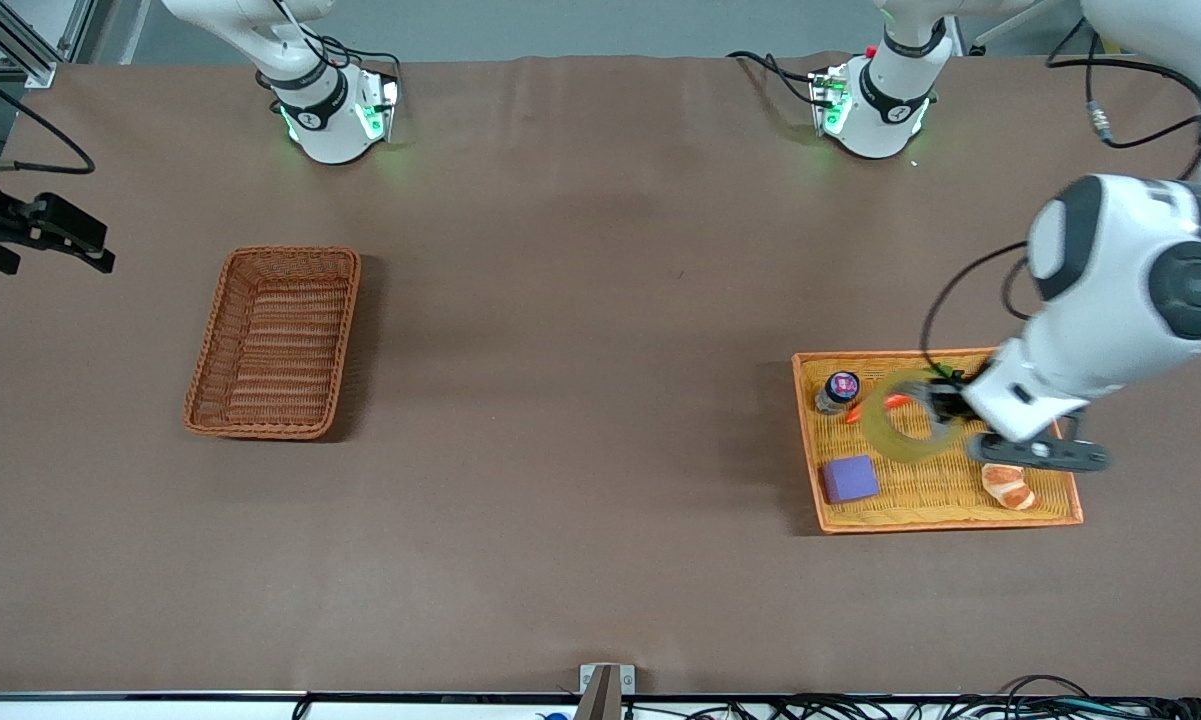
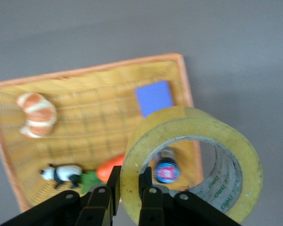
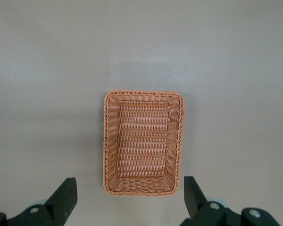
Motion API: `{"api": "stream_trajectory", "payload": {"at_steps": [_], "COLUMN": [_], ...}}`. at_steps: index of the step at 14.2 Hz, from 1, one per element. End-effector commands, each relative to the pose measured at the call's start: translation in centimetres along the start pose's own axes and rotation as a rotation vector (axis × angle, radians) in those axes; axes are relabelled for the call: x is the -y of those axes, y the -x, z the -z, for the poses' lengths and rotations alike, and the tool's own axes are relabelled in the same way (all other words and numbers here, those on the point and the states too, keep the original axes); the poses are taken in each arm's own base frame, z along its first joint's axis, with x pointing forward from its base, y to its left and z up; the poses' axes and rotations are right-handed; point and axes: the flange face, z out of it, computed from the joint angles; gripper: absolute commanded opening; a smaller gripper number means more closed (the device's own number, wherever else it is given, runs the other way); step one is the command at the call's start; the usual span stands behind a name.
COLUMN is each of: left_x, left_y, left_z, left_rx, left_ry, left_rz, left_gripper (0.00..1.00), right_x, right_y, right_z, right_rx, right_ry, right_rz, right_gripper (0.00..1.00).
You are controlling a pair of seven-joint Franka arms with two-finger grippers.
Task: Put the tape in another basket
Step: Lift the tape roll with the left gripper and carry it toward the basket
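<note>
From the front, the left gripper (image 1: pixel 935 408) is up over the yellow tray (image 1: pixel 945 520) at the left arm's end of the table, pinching the tape (image 1: pixel 900 430) by its wall. The basket (image 1: pixel 274 341) sits toward the right arm's end, well apart. Left wrist view: fingers (image 2: pixel 150 195) clamp the roll's (image 2: pixel 193 160) wall, above a croissant (image 2: pixel 37 114), purple cube (image 2: pixel 153 97) and panda (image 2: pixel 62 174). Right wrist view: the right gripper (image 3: pixel 129 197) hangs wide open over the basket (image 3: pixel 143 141), waiting.

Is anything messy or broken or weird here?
Nothing looks broken or spilled. The left gripper holds the tape by its wall, lifted over the yellow tray; the basket sits upright with nothing in it.
</note>
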Motion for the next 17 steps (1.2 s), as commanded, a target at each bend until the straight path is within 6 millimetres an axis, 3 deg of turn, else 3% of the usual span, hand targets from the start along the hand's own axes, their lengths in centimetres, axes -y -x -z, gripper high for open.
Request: {"api": "stream_trajectory", "payload": {"at_steps": [1, 5, 7, 9, 11, 13, 15, 17], "left_x": [-9.4, -20.8, -26.4, -31.6, -35.2, -39.8, -42.9, -44.1], "left_y": [1.0, 1.8, 2.9, 4.5, 5.3, 7.8, 9.4, 8.6], "left_z": [-1.0, -4.5, -7.9, -11.7, -13.2, -15.7, -18.8, -20.2], "left_rx": [0.032, 0.068, 0.114, 0.139, 0.113, 0.089, 0.074, 0.056], "left_ry": [-0.018, -0.002, 0.008, 0.001, 0.025, 0.046, 0.068, 0.096], "left_rz": [0.012, 0.061, 0.011, -0.022, 0.009, -0.046, -0.086, -0.094], "left_gripper": [0.0, 0.01, 0.05, 0.04, 0.04, 0.03, 0.03, 0.03], "right_x": [-0.5, -0.4, -0.4, 0.6, 1.7, 3.0, 4.5, 6.6], "right_y": [-0.5, -0.5, -0.6, -2.4, -3.5, -3.9, -4.1, -4.6], "right_z": [-0.2, -0.4, -0.7, -4.0, -7.6, -12.3, -14.8, -16.7], "right_rx": [0.0, 0.0, 0.008, 0.036, 0.041, 0.027, 0.015, 0.023], "right_ry": [0.006, 0.003, 0.005, 0.003, 0.004, 0.002, 0.003, 0.004], "right_rz": [0.006, 0.004, 0.005, 0.016, 0.032, 0.054, 0.034, 0.03], "right_gripper": [1.0, 1.0, 1.0, 1.0, 1.0, 1.0, 1.0, 1.0]}}
